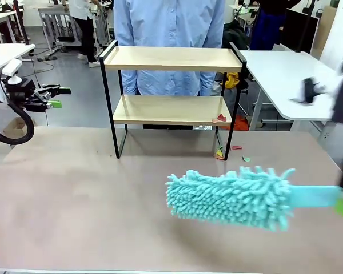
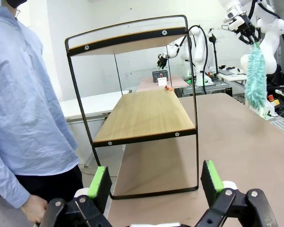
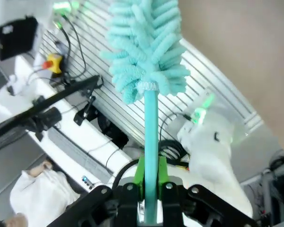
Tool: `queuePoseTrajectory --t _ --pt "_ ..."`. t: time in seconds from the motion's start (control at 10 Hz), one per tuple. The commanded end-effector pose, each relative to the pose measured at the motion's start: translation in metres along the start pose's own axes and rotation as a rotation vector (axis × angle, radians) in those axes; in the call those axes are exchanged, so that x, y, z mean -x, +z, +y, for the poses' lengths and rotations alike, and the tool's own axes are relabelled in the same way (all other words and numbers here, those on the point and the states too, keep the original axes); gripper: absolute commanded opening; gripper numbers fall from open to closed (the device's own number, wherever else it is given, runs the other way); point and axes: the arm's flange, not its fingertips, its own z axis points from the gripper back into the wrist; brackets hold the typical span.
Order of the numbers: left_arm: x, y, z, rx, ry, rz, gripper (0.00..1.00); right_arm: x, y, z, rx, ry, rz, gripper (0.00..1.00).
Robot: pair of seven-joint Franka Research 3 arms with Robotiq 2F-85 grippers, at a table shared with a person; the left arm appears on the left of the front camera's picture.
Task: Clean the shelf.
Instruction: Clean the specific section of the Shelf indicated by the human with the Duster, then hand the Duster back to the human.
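Swinging the duster [image 1: 228,197] clamped in the right gripper [image 3: 150,185] could topple the light shelf [image 1: 171,59]. Left gripper [image 2: 155,179] hangs open, empty.

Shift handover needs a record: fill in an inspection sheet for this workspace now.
Surface: brown tabletop, no spills seen.
Job's things: two-tier shelf upright at the far edge; teal duster over the tabletop, short of the shelf.
Clutter: red scrap on the lower board's right end; coloured scraps on the tabletop by the shelf's right leg.
Grippers: left gripper open, empty; right gripper shut on the duster's handle.
Cables: black cable looping under the left arm.
Surroundings: person behind the shelf; white table beyond.
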Motion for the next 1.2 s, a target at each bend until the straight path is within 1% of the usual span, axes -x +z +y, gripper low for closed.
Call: queuePoseTrajectory --t 0.0,0.1,0.2,0.3,1.1 --pt "-0.002 0.0 -0.002 0.007 -0.007 0.006 1.0 0.012 0.005 -0.021 0.08 -0.011 0.077 0.13" --pt "-0.002 0.0 -0.002 0.007 -0.007 0.006 1.0 0.012 0.005 -0.033 0.109 -0.062 0.054 0.13" --pt "-0.002 0.0 -0.002 0.007 -0.007 0.006 1.0 -0.002 -0.01 -0.04 0.09 -0.115 0.022 0.13" --pt "-0.002 0.0 -0.002 0.007 -0.007 0.006 1.0 0.022 0.007 -0.013 0.066 -0.051 0.05 0.13" --pt "-0.002 0.0 -0.002 0.007 -0.007 0.006 1.0 0.022 0.007 -0.013 0.066 -0.051 0.05 0.13"
